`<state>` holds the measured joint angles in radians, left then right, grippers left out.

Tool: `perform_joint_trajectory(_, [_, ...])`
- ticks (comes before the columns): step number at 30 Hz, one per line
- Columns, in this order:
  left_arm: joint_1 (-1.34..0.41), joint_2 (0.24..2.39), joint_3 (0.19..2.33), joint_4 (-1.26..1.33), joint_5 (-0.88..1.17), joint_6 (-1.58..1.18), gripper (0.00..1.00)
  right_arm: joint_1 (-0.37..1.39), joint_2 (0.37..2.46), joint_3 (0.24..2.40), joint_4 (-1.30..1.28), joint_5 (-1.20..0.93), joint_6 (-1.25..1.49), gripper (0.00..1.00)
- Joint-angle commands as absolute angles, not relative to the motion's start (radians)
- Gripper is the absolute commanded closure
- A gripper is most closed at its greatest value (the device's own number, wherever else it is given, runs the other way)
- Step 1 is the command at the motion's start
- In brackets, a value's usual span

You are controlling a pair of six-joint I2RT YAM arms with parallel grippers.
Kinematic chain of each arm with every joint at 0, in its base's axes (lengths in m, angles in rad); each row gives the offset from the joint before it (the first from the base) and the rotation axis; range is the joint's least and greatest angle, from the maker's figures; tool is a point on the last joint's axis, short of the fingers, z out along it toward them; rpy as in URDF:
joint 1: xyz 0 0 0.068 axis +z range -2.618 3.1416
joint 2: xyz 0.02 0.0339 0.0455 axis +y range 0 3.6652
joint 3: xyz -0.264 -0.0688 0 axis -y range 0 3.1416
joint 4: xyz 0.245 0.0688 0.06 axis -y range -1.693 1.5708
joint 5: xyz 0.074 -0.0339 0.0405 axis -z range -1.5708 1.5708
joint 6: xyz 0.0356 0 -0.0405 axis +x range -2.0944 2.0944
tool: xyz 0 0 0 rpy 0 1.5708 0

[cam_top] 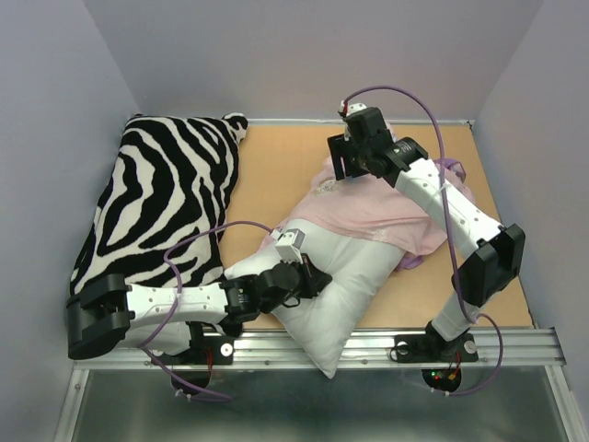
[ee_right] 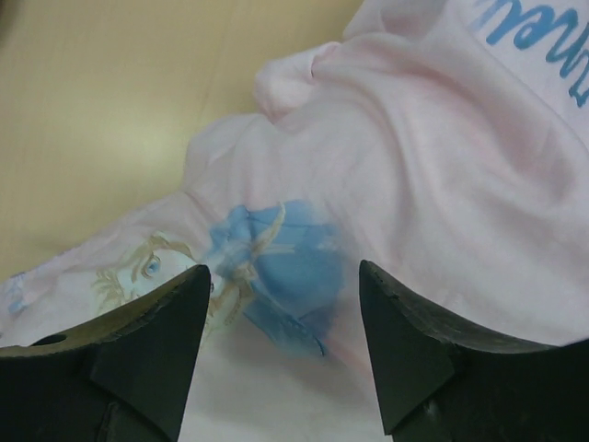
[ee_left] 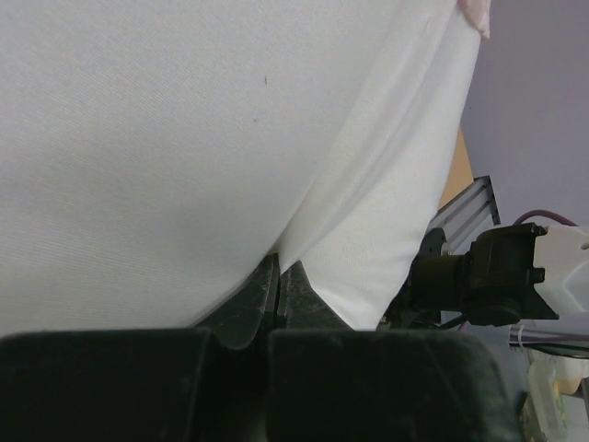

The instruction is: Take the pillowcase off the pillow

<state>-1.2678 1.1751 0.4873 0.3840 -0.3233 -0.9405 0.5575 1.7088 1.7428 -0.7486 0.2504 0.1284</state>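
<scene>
The pillowcase (cam_top: 382, 210) is bunched, printed side outward, right of centre in the top view, over the upper-right end of the pillow (cam_top: 345, 281), whose long axis is laid diagonally from bottom centre to upper right. A fold of the pillow is pinched by the left gripper (ee_left: 278, 276). The right gripper (ee_right: 283, 276) is held spread just above the pillowcase's print.

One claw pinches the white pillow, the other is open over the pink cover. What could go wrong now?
The left gripper pinches only a thin fold of the pillow; a hard pull could tear it free. The right gripper is open and holds nothing; closing on the pillowcase it might catch the pillow beneath too. The pillow's near corner overhangs the table edge, so it may slide off.
</scene>
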Motion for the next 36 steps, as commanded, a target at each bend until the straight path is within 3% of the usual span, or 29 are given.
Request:
perform_joint_trajectory(1, [-1.292, 1.223, 0.452, 0.149, -0.261, -0.902, 1.0, 0.554, 1.637, 1.672, -0.726, 0.222, 0.091, 0.29])
perform_joint_trajectory(8, [-1.292, 1.223, 0.486, 0.117, -0.265, -0.888, 1.0, 0.554, 1.71, 1.71, -0.73, 0.258, 0.081, 0.4])
perform_joint_trajectory(12, [-1.292, 1.209, 0.499, 0.089, -0.273, -0.885, 1.0, 0.554, 1.747, 1.759, -0.753, 0.259, 0.074, 0.62])
perform_joint_trajectory(13, [-1.292, 1.204, 0.5, 0.081, -0.275, -0.884, 1.0, 0.554, 1.75, 1.764, -0.755, 0.267, 0.075, 0.79])
perform_joint_trajectory(16, [-1.292, 1.181, 0.517, 0.049, -0.284, -0.882, 1.0, 0.554, 1.767, 1.793, -0.768, 0.345, 0.084, 1.0])
perform_joint_trajectory(21, [-1.292, 1.057, 0.597, -0.084, -0.339, -0.859, 1.0, 0.509, 1.83, 2.042, -0.834, 0.535, 0.143, 0.99])
perform_joint_trajectory(26, [-1.292, 0.921, 0.719, -0.282, -0.414, -0.845, 1.0, 0.324, 1.939, 2.311, -0.922, 0.611, 0.264, 0.99])
perform_joint_trajectory(30, [-1.292, 0.825, 0.756, -0.362, -0.429, -0.857, 1.0, 0.151, 1.957, 2.341, -0.927, 0.548, 0.379, 0.99])
perform_joint_trajectory(36, [-1.292, 0.778, 0.888, -0.54, -0.509, -0.857, 1.0, 0.028, 1.989, 2.325, -0.9, 0.514, 0.469, 0.99])
